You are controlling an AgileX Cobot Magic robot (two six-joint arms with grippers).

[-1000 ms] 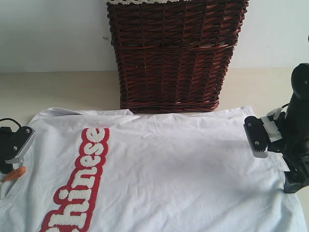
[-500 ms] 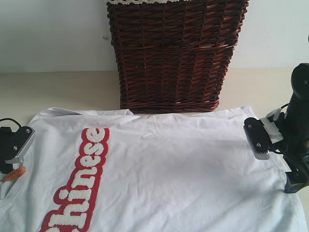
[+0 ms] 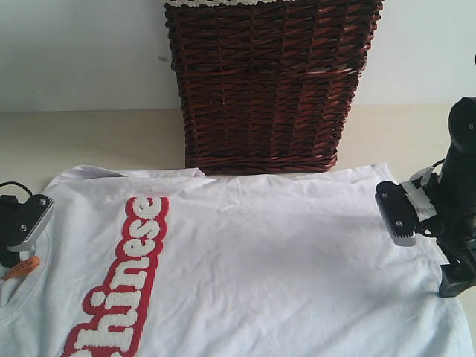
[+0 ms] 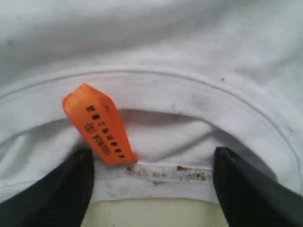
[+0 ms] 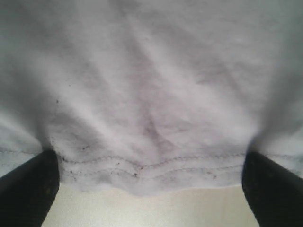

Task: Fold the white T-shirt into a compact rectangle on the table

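The white T-shirt point(image 3: 260, 253) lies spread flat on the table point(image 3: 89, 141), with its red-outlined letters point(image 3: 123, 275) running down the left part. My left gripper point(image 3: 21, 249) sits at the shirt's left edge, open. In the left wrist view the left gripper point(image 4: 154, 189) straddles the ribbed neck band point(image 4: 165, 172) beside the orange tag point(image 4: 99, 125). My right gripper point(image 3: 424, 249) is at the shirt's right edge, open. In the right wrist view the right gripper point(image 5: 151, 189) has the stitched hem point(image 5: 151, 168) lying between its dark fingers point(image 5: 28, 189). Neither is closed on the cloth.
A dark brown wicker basket point(image 3: 271, 82) stands at the back, touching the shirt's far edge. A pale wall rises behind it. Bare table shows to the left and right of the basket.
The right gripper has stayed in place at the hem. The left gripper and the shirt have not moved.
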